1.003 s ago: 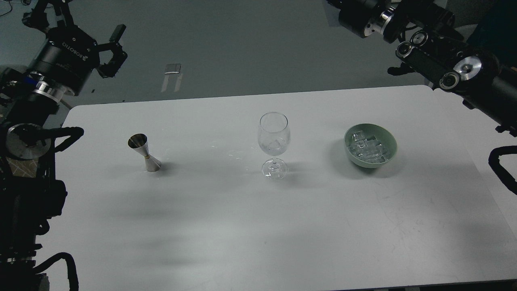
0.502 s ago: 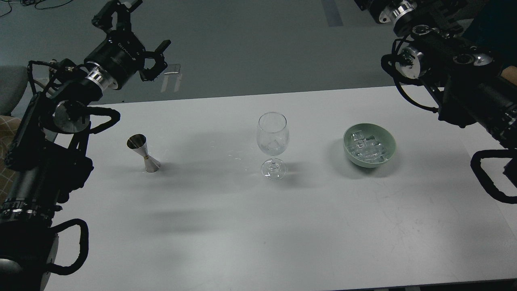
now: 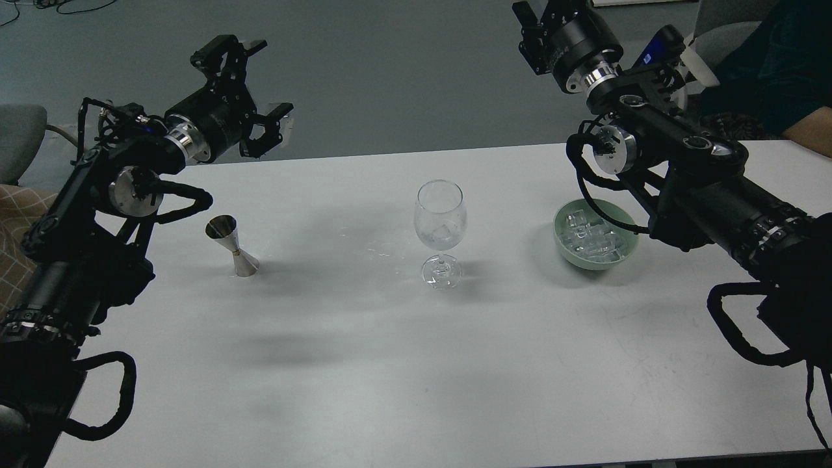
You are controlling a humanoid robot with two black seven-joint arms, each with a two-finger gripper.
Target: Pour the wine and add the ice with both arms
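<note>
A clear wine glass stands upright mid-table, with a faint glassy shape low in its bowl. A steel jigger stands to its left. A green bowl to its right holds several clear ice cubes. My left gripper is open and empty, raised beyond the table's far edge, above and behind the jigger. My right gripper is high at the top edge, behind the bowl. Its fingers are dark and partly cut off. The right arm's elbow hangs just above the bowl.
The white table spans the view. A person in dark clothes sits at the far right corner. A grey chair shows at the left edge. Looped black cables hang from both arms.
Both arms swung inward over the table's far edge. The left gripper moved right and down. The right gripper came into view at the top. Glass, jigger and bowl stayed put.
</note>
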